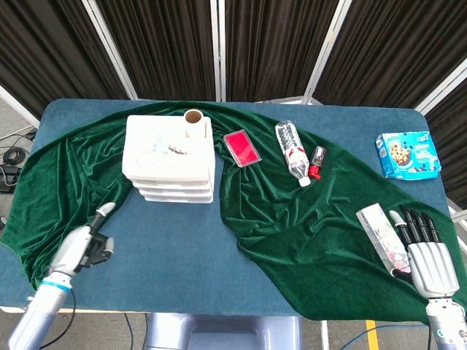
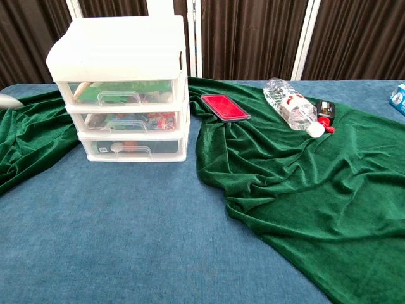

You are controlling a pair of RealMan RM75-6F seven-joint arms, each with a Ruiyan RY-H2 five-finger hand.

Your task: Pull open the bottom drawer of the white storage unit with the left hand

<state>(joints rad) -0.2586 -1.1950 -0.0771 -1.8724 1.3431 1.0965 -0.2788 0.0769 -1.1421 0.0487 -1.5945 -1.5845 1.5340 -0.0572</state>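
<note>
The white storage unit (image 1: pixel 169 157) stands on the blue table left of centre, with three drawers stacked. Its bottom drawer (image 2: pixel 131 147) is closed, and the clear handle (image 2: pixel 130 151) faces me in the chest view. My left hand (image 1: pixel 84 248) hovers over the table's front left, well short of the unit. It is turned on edge and holds nothing, with one finger stretched toward the unit. A grey tip (image 2: pixel 4 99) at the left edge of the chest view is all that view shows of it. My right hand (image 1: pixel 429 257) lies flat with fingers apart at the front right.
A green velvet cloth (image 1: pixel 306 226) drapes around the unit and over the table's right half. A cardboard tube (image 1: pixel 194 122) stands on the unit. A red case (image 1: pixel 241 147), a water bottle (image 1: pixel 292 152), a small dark bottle (image 1: pixel 317 161), a blue snack box (image 1: pixel 408 154) and a white carton (image 1: pixel 384 233) lie about.
</note>
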